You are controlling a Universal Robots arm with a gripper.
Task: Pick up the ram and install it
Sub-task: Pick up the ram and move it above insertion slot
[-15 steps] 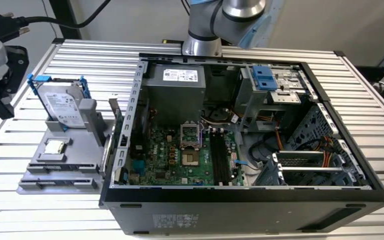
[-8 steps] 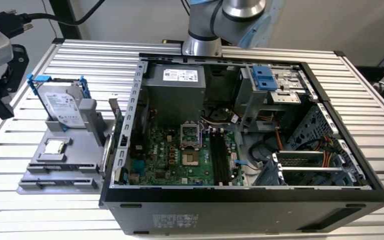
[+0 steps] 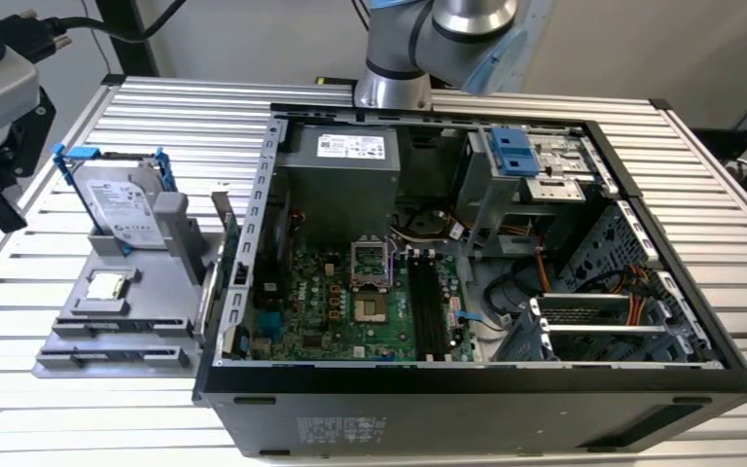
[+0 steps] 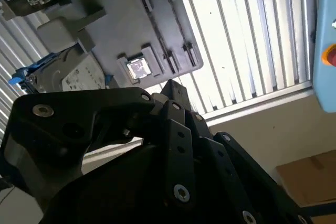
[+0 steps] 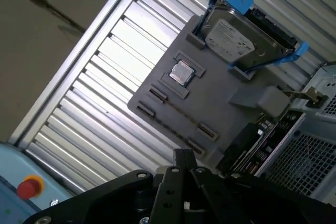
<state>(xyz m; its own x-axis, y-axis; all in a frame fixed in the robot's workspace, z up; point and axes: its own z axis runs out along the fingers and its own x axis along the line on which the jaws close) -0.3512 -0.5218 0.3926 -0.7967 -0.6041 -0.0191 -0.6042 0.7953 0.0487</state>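
One step in hand — approach | black gripper [image 5: 184, 156] near grey plastic fixture tray [image 5: 210, 103] | jaws clenched, empty | ram not held — needs locating

A table of silver aluminium slats [image 3: 718, 233] carries everything. In the middle of the exterior view an open computer case [image 3: 478, 413] lies on it. At middle left, just beside the case, lies a gray fixture plate [image 3: 121, 341].
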